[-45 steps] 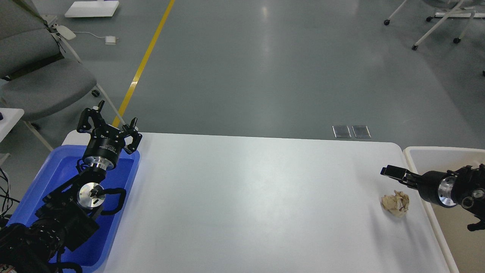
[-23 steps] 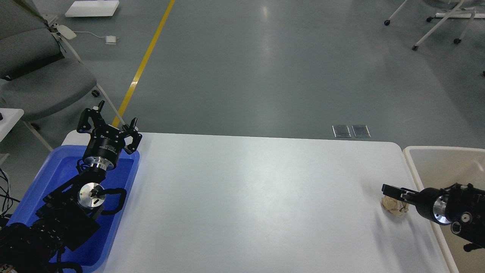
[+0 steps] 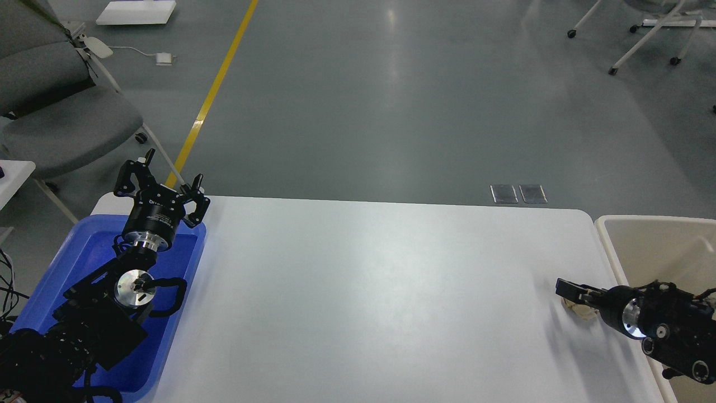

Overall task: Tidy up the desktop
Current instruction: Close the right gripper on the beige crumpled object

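The white desktop [image 3: 363, 291] fills the middle of the head view. A crumpled beige paper ball [image 3: 579, 309] lies near its right edge, mostly hidden under my right gripper [image 3: 570, 292]. That gripper lies low over the ball and is seen side-on and dark, so its fingers cannot be told apart. My left gripper [image 3: 168, 172] is open and empty, held above the far end of the blue tray [image 3: 84, 260] at the desktop's left.
A beige-cream bin [image 3: 654, 246] stands just off the desktop's right edge, under my right arm. A grey office chair [image 3: 56, 123] is beyond the far left corner. Grey floor with a yellow line [image 3: 215, 89] lies behind the table.
My right gripper has come down and toward me onto the paper ball, now covering most of it. The left arm has not moved.
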`<state>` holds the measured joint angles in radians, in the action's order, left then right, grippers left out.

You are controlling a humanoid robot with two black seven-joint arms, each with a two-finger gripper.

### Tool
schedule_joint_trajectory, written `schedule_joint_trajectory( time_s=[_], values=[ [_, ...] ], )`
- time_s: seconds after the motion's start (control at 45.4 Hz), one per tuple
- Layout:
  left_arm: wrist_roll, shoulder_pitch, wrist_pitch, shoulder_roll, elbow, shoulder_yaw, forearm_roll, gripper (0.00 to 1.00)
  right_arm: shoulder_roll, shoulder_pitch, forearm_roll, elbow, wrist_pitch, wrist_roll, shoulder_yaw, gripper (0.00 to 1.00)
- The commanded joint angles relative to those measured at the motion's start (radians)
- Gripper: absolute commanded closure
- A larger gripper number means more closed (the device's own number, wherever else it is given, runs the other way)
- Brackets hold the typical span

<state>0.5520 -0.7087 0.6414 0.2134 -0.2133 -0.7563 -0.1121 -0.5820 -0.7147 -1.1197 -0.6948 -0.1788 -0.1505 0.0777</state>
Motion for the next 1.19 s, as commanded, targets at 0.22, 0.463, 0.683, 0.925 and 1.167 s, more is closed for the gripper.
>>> schedule_joint_trajectory(
  time_s=[0.22,0.463,0.683,0.925,1.167],
  values=[
    [0.000,0.000,0.000,0.001,0.000,0.000,0.000,0.00,0.050,0.040,0.003,0.089,-0.019,-0.043,0.004,0.00],
    [0.000,0.000,0.000,0.000,0.000,0.000,0.000,0.00,0.063,0.044,0.003,0.113,-0.054,-0.054,0.024,0.05],
    [0.000,0.000,0.000,0.000,0.000,0.000,0.000,0.00,0.085,0.057,0.006,0.155,-0.057,-0.069,0.079,0.87],
    [0.000,0.000,0.000,0.000,0.000,0.000,0.000,0.00,0.082,0.060,0.006,0.155,-0.057,-0.077,0.077,1.00],
    [0.000,0.000,0.000,0.001,0.000,0.000,0.000,0.00,0.080,0.051,0.029,0.133,-0.053,-0.093,0.076,1.00]
  ],
)
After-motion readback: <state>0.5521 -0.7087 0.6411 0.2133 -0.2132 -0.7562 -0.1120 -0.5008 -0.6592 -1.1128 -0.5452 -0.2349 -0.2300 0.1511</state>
